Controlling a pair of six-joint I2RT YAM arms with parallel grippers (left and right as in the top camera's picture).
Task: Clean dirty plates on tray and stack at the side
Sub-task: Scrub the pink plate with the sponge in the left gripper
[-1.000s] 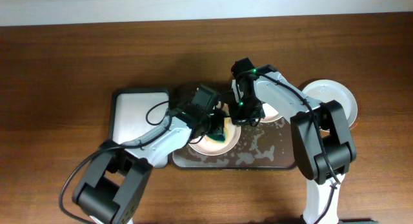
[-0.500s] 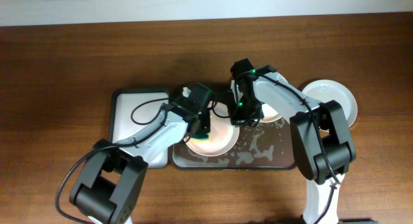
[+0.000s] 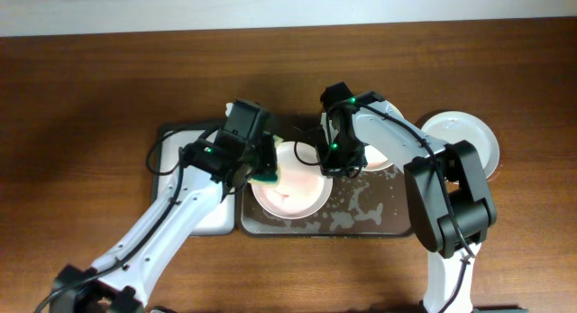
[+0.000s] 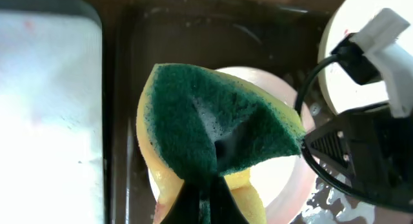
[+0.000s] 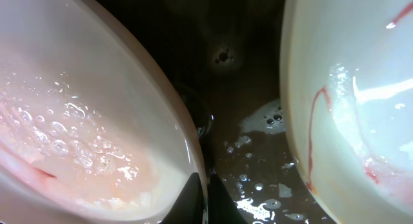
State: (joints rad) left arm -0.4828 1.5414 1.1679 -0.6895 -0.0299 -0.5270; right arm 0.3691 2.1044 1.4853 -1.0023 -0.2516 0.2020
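A soapy plate [image 3: 296,185] lies on the dark wet tray [image 3: 370,214]. My left gripper [image 3: 261,171] is shut on a green and yellow sponge [image 4: 219,133] and holds it over the plate's left edge [image 4: 284,179]. My right gripper [image 3: 328,165] is shut on the plate's right rim [image 5: 77,121], with its fingertips [image 5: 205,193] pinching it. A second plate with red sauce smears [image 5: 348,88] lies on the tray under my right arm [image 3: 379,158]. A third, pale plate [image 3: 464,137] sits on the table right of the tray.
A smaller white tray with a dark rim [image 3: 185,164] lies left of the dark tray and also shows in the left wrist view [image 4: 45,114]. Soap suds and water [image 5: 258,153] cover the dark tray's floor. The wooden table [image 3: 90,96] surrounds both trays.
My left gripper has moved left and back with the sponge, from the plate's middle to its left edge. The plate's soapy surface is now uncovered. My right gripper has stayed on the rim.
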